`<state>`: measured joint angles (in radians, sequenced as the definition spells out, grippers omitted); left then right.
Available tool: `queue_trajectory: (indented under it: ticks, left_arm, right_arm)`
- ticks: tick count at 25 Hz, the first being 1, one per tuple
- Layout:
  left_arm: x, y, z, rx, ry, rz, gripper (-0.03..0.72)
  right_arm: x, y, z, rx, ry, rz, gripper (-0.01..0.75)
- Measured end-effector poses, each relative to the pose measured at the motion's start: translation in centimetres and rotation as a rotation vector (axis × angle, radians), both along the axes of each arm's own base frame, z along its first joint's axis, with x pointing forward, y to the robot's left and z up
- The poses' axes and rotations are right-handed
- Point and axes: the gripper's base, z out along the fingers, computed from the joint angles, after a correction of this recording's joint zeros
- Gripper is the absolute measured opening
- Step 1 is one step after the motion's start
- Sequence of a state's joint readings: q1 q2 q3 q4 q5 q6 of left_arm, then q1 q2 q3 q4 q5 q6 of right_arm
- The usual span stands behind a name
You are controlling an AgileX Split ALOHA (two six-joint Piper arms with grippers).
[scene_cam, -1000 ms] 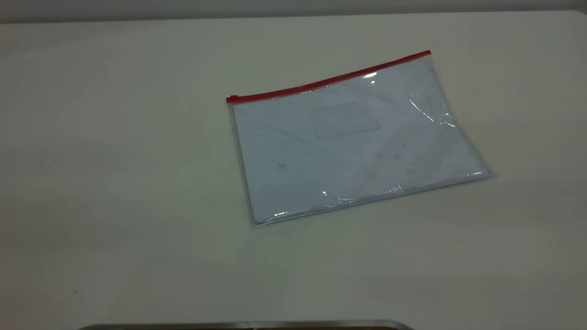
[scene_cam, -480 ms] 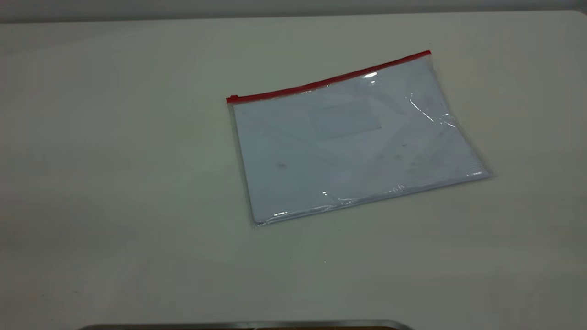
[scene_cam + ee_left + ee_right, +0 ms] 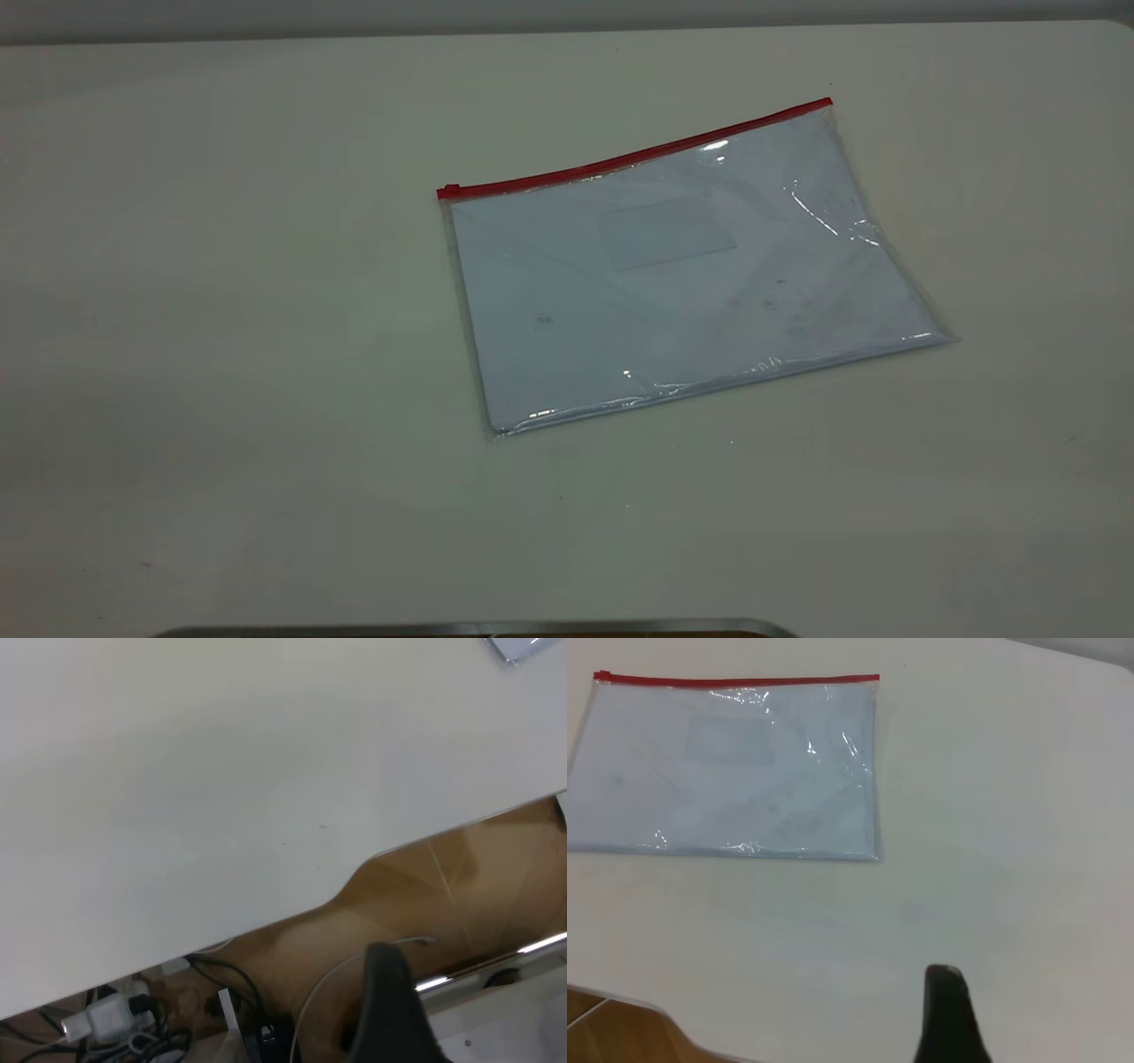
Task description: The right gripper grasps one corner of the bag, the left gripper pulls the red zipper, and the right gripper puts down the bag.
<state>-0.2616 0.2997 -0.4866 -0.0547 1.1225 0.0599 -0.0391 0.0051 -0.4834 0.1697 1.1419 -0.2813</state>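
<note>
Lying flat on the bench [image 3: 266, 354] exactly as a second before, the bag [image 3: 682, 275] with its red zipper [image 3: 633, 158] awaited both grippers, whose jaws' state could not be told.

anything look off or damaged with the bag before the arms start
Nothing stands out. The bag lies flat on the table, turned at an angle to its edges, with only light wrinkles. The red zipper runs unbroken along its far edge, slider at the left end. Neither gripper is near it.

Clear bag [image 3: 682, 283] with white paper, red zipper [image 3: 633, 159], off-white table [image 3: 221, 354].
</note>
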Motion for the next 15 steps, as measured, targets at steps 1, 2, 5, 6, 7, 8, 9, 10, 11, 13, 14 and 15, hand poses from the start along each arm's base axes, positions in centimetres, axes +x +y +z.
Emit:
queue_trajectory:
  ticks: [1,2,5,6,7,8,9,10,11,13,14,15]
  left_arm:
    - [0.00,0.00,0.00,0.000,0.000,0.000,0.550]
    - [0.00,0.00,0.00,0.000,0.000,0.000,0.550]
    - [0.01,0.00,0.00,0.000,-0.001,0.000,0.550]
    - [0.01,0.00,0.00,0.000,-0.001,0.000,0.550]
    - [0.01,0.00,0.00,0.000,-0.001,0.000,0.550]
    - [0.01,0.00,0.00,0.000,-0.001,0.000,0.550]
    - [0.01,0.01,0.00,0.000,-0.001,0.004,0.550]
    - [0.02,0.03,0.00,-0.001,-0.001,0.016,0.550]
    - [-0.03,0.12,0.02,-0.001,-0.008,0.040,0.550]
    - [-0.32,0.43,0.10,0.002,-0.038,0.113,0.550]
    - [-0.61,0.58,0.14,0.003,-0.062,0.147,0.550]
    - [-0.89,0.68,0.18,0.000,-0.084,0.184,0.550]
  right_arm:
    - [0.00,0.00,0.00,0.000,0.000,0.000,0.536]
    - [0.00,0.00,0.00,0.000,0.000,0.000,0.533]
    - [0.00,-0.01,0.00,-0.001,0.000,-0.001,0.530]
    - [0.00,-0.01,0.00,-0.001,0.000,-0.001,0.531]
    - [0.00,-0.01,0.00,-0.001,0.000,-0.001,0.531]
    - [0.00,-0.01,0.00,-0.001,0.000,-0.001,0.529]
    - [0.00,-0.01,0.00,-0.001,0.000,-0.001,0.529]
    - [0.00,-0.01,0.00,-0.001,0.000,-0.001,0.529]
    - [0.00,-0.01,0.00,-0.001,0.000,-0.001,0.529]
    - [0.00,-0.01,0.00,-0.001,0.000,-0.001,0.529]
    - [0.00,-0.01,0.00,-0.001,0.000,-0.001,0.529]
    - [0.00,-0.01,0.00,-0.001,0.000,-0.001,0.529]
